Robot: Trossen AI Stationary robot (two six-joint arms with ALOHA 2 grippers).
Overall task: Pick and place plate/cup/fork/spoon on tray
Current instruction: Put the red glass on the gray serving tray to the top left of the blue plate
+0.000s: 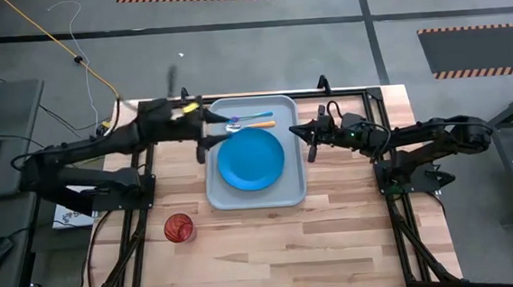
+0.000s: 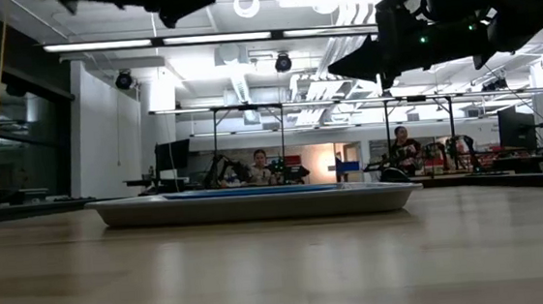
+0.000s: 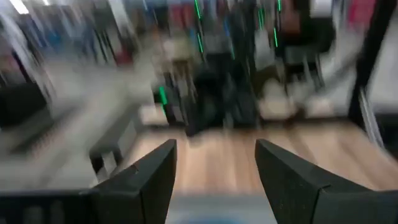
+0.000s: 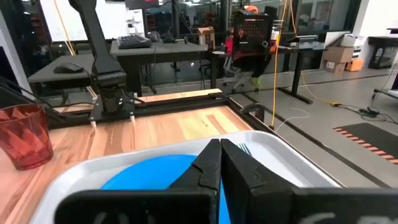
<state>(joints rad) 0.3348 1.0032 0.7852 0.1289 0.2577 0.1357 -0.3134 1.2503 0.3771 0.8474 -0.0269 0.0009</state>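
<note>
High view: cup (image 1: 178, 228) alone, well outside tray (image 1: 224, 196).

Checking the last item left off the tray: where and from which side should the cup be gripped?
Grip the small translucent red-orange cup across its upper wall, coming straight down from above. It stands upright and alone on the wooden table, open mouth up, nearest the left gripper, whose jaws are open.

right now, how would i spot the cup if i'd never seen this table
Start at the grey tray in the middle of the wooden table, which holds the blue plate. Look off the tray's near left corner: the cup stands alone on bare wood. It is the only red, see-through thing.
</note>
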